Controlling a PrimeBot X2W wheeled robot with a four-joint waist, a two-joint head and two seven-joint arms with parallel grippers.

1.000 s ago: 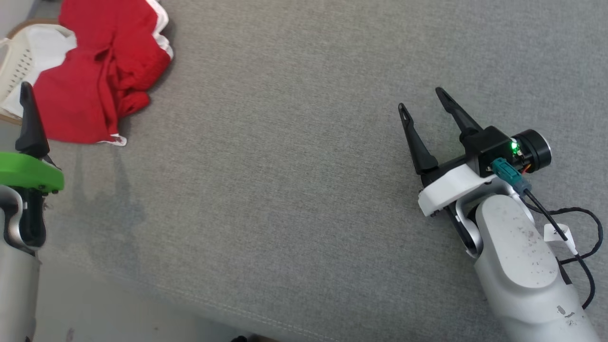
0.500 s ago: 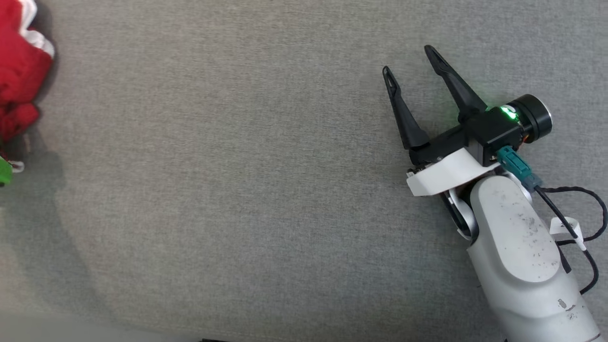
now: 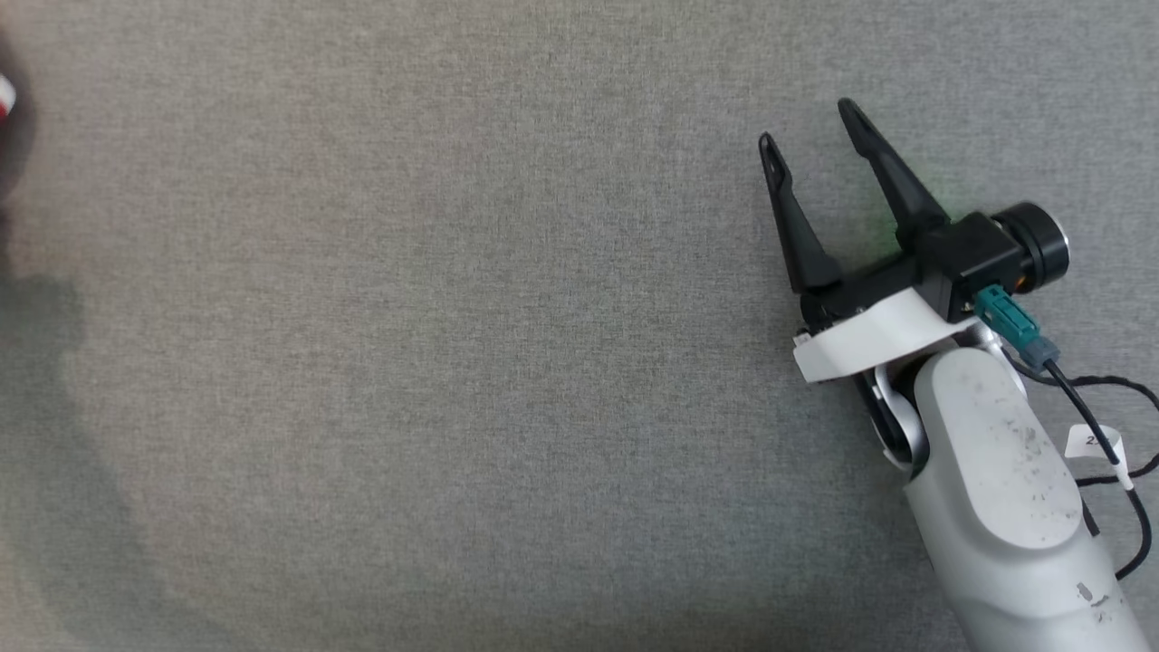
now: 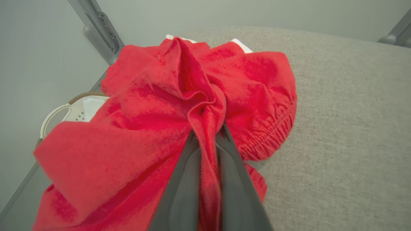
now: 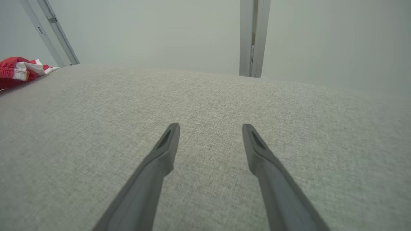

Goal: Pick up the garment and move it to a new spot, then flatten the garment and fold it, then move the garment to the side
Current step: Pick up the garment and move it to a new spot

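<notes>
Red garment point(image 4: 144, 96), pinched within left pincer point(image 4: 208, 132)

Grey woven surface point(image 3: 453, 362), white perforated basket point(image 4: 78, 110) beside it, metal post point(image 5: 253, 38) beyond

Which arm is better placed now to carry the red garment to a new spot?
Left. The left claw is shut on a fold of the red garment, so it can lift at once. The right claw stands open over the bare grey surface, well apart from the cloth.
</notes>
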